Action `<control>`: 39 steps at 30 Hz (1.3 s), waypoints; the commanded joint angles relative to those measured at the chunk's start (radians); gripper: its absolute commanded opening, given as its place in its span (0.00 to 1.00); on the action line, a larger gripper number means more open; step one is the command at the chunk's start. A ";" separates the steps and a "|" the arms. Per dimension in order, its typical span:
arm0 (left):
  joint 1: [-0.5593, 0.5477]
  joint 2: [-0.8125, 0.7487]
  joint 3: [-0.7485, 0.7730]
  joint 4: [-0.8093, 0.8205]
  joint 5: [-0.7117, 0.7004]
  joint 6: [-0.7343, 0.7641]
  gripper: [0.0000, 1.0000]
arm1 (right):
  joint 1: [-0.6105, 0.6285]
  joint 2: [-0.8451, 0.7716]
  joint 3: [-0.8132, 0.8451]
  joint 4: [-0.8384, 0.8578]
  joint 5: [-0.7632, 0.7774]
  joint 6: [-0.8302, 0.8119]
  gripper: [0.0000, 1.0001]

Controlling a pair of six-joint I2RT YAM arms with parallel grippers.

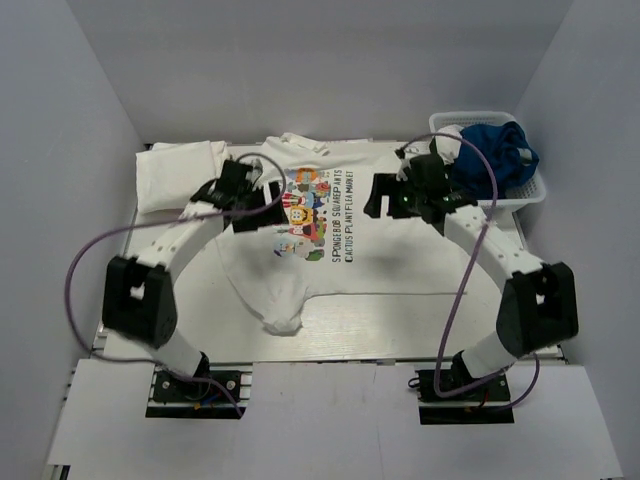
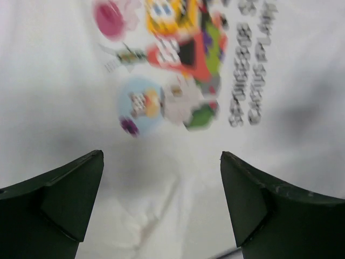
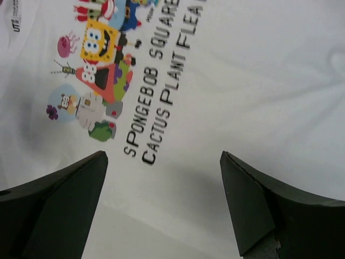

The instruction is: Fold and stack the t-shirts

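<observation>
A white t-shirt with a multicolour cartoon-and-text print [image 1: 340,235] lies spread face up on the table, with one part bunched at its near left [image 1: 280,315]. A folded white t-shirt [image 1: 180,172] lies at the back left. My left gripper [image 1: 264,208] is open and empty, just above the print's left side; in the left wrist view [image 2: 161,156] the blurred print [image 2: 172,59] is ahead of it. My right gripper [image 1: 386,200] is open and empty over the shirt right of the text; in the right wrist view [image 3: 163,156] the print [image 3: 97,59] and a straight shirt edge show.
A white lattice basket [image 1: 525,195] stands at the back right with a blue cloth [image 1: 498,150] in it, close behind the right wrist. Grey walls enclose the table on the left, back and right. Bare table [image 1: 400,325] shows in front of the shirt.
</observation>
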 commanded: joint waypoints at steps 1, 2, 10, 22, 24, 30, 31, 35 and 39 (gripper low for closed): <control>-0.027 -0.113 -0.246 0.075 0.347 -0.079 0.99 | -0.024 -0.073 -0.136 -0.010 -0.028 0.112 0.90; -0.048 -0.165 -0.342 0.075 0.359 -0.090 0.99 | -0.022 -0.112 -0.190 -0.013 -0.038 0.114 0.90; -0.136 -0.352 -0.565 0.081 0.377 -0.150 0.99 | -0.025 -0.297 -0.437 0.001 -0.005 0.138 0.90; -0.256 -0.332 -0.570 0.043 0.362 -0.199 0.33 | -0.030 -0.354 -0.452 -0.061 0.073 0.112 0.90; -0.266 -0.313 -0.548 0.034 0.377 -0.199 0.08 | -0.030 -0.358 -0.460 -0.064 0.083 0.115 0.90; -0.354 -0.152 -0.298 -0.142 0.298 -0.187 0.03 | -0.025 -0.363 -0.460 -0.087 0.097 0.117 0.90; -0.380 -0.123 -0.254 -0.176 0.275 -0.187 0.02 | -0.025 -0.366 -0.462 -0.093 0.103 0.119 0.90; -0.463 0.035 0.005 -0.343 0.146 -0.177 0.02 | -0.025 -0.366 -0.468 -0.107 0.126 0.123 0.90; -0.559 0.211 0.198 -0.532 0.040 -0.186 0.16 | -0.028 -0.361 -0.482 -0.121 0.185 0.132 0.90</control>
